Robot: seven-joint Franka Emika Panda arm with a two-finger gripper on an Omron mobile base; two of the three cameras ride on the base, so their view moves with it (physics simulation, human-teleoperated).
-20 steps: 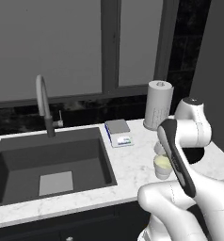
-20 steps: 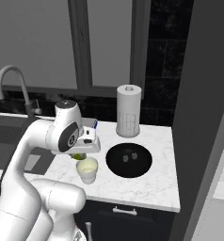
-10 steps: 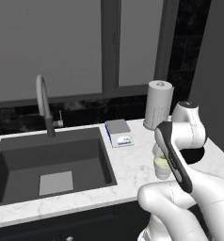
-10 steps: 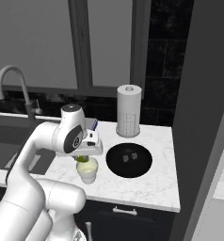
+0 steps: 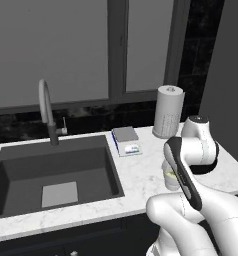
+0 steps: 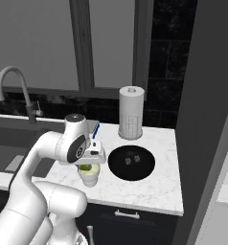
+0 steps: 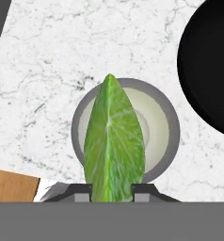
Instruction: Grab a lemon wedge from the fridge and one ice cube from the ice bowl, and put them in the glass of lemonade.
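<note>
**Lemon wedge held over the glass, ice still to fetch**

The table [image 6: 149, 191], a white marble top beside a dark sink [image 5: 51, 175], carries everything in play. The arm reaches over its right part, and the end effector [image 7: 113, 190] is narrowed on the lemon wedge [image 7: 114, 146], holding it point-out directly above the glass of lemonade [image 7: 156, 127]. From the right base view the wedge [image 6: 85, 168] sits just at the rim of the glass [image 6: 89, 177], not yet released.

By my reading the task is around its midpoint: the wedge is out of the fridge and brought to the glass, but dropping it in is still to do, and the whole ice step is left.

The ice bowl [image 6: 131, 162], wide and black, stands just beside the glass and holds two small cubes [image 6: 131, 159]. The glass holds pale yellowish liquid and, as far as I can tell, nothing else yet.
</note>
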